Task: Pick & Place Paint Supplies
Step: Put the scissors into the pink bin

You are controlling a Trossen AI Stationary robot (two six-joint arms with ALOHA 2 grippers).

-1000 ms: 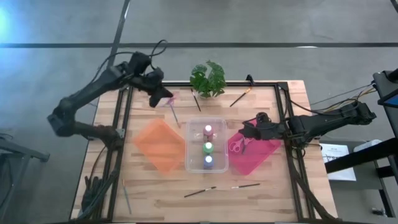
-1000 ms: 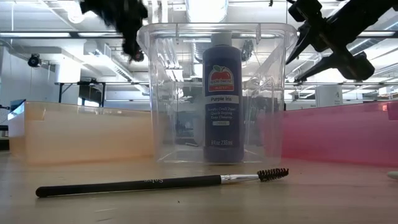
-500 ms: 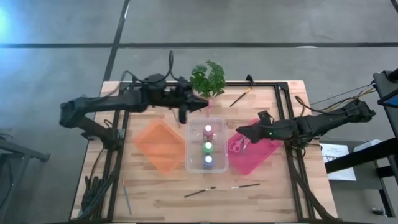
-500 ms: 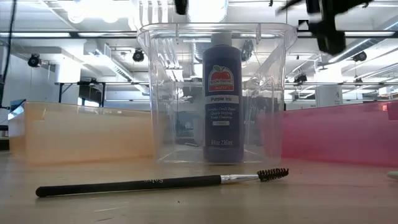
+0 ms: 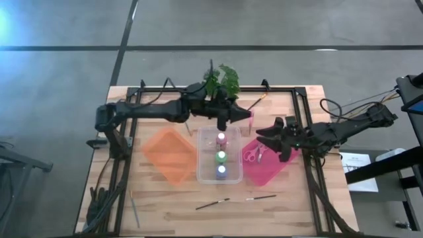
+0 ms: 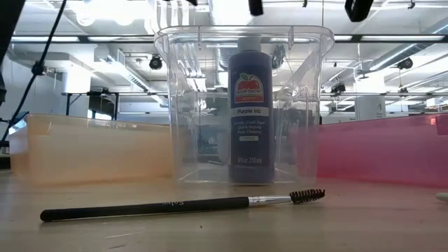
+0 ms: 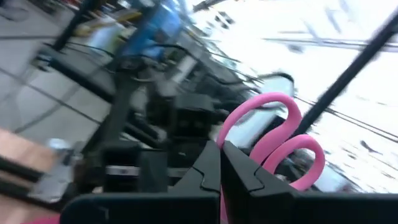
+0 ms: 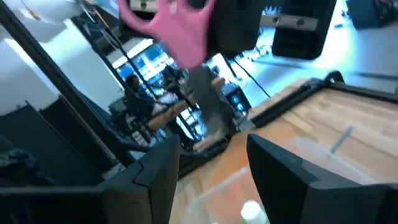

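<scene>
My left gripper (image 5: 229,119) hangs in the air at the far end of the clear bin (image 5: 200,173), shut on pink-handled scissors (image 5: 242,114). In the left wrist view their loops (image 7: 281,142) stick out past the fingers. The bin holds a pink bottle (image 5: 221,139), a green bottle (image 5: 221,157) and a blue bottle (image 5: 221,172), all upright. My right gripper (image 5: 280,141) is open over the pink bin (image 5: 277,160), where a second pair of scissors (image 5: 251,155) lies flat. Thin brushes lie on the table near the bin (image 5: 213,203). My left gripper pinches the scissors between its two fingers (image 7: 208,169), just below the pink handle loops (image 7: 231,127). The blades are hidden behind the fingers. The scissors are lifted clear of the table, with the loops (image 8: 181,23) beyond the fingertips.
A leafy plant (image 5: 222,82) stands at the far edge, right behind my left gripper. An orange bin stands left of the clear bin. More brushes lie at the far right (image 5: 255,104) and the near left (image 5: 134,209). In the low view a dark brush (image 6: 182,205) lies before the bin.
My left arm has swung from the table's far left toward the right, carrying the pink scissors through the air, and now reaches past the plant to the bin's far end. My right gripper has stayed over the pink bin, rising and turning.
</scene>
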